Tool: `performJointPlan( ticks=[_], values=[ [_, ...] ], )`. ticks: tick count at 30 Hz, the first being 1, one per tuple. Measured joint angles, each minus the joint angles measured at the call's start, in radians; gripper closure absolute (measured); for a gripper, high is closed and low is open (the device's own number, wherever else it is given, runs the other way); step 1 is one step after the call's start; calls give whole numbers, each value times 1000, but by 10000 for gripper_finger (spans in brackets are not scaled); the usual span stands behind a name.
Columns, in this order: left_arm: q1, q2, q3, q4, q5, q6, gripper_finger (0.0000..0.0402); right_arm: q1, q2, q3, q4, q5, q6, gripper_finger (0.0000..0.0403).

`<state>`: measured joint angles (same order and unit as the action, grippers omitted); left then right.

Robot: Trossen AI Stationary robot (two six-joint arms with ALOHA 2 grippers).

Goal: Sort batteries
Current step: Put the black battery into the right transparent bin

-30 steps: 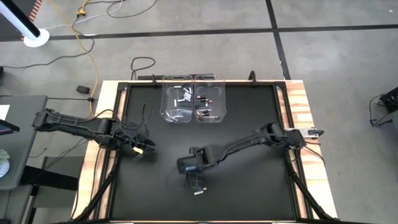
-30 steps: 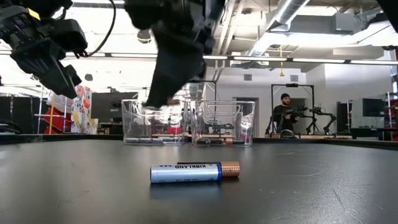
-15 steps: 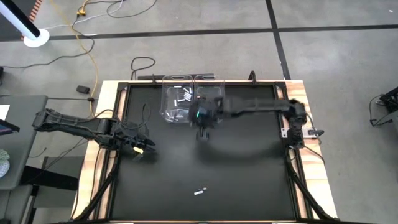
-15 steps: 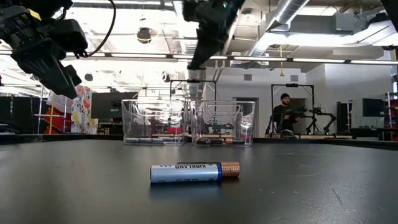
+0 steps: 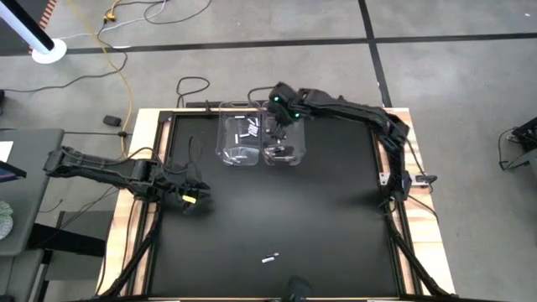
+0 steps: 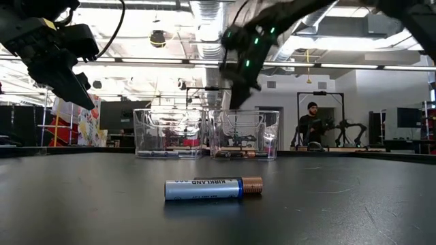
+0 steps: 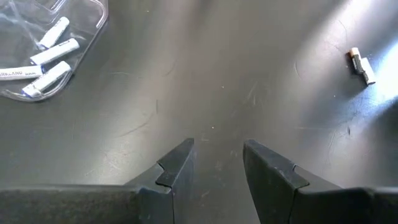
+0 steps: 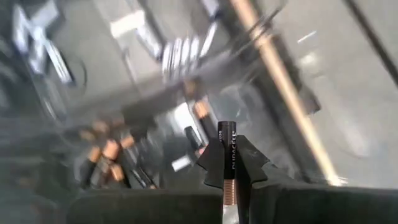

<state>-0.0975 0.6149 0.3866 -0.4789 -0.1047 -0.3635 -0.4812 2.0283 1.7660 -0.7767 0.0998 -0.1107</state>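
My right gripper (image 5: 277,126) hangs over the right clear bin (image 5: 284,156) at the table's far edge, shut on a dark battery (image 8: 227,146) with a copper end. That bin holds dark, copper-ended batteries (image 8: 106,152). The left clear bin (image 5: 237,144) holds white batteries (image 7: 51,59). One white battery with a copper end (image 6: 212,188) lies on its side on the black mat near the near edge (image 5: 268,258). My left gripper (image 7: 217,155) waits open above the mat near the left edge (image 5: 193,199). My right gripper pinches the dark battery between its two fingers (image 8: 252,167). The battery lies along the fingers, its dark end (image 8: 227,127) sticking out past their tips. It is lifted clear, above the right bin.
The two bins stand side by side against the far edge. A wooden frame (image 5: 143,159) borders the black mat. The lone white battery also shows in the left wrist view (image 7: 361,65). A person stands far off in the room behind (image 6: 310,122).
My right gripper has risen from the near middle of the mat and swung toward the far edge, ending above the right bin, staying shut on the dark battery. The white battery near the near edge has stayed put.
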Motion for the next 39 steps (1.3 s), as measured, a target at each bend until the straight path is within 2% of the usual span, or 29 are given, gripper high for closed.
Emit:
performJointPlan(
  ticks=[6,17,22,30,39],
  values=[
    [0,0,0,0,-3,0,269,-34,147,72,-80,-103,-21,387],
    [0,0,0,0,-58,0,269,-79,303,193,-187,-113,-33,388],
    [0,0,0,0,-71,0,269,-78,315,204,-192,-113,-56,379],
    [0,0,0,0,-71,-2,269,-79,309,203,-192,-113,-56,336],
    [0,0,0,0,-70,-13,269,-80,308,232,-233,-112,-55,304]
  ],
)
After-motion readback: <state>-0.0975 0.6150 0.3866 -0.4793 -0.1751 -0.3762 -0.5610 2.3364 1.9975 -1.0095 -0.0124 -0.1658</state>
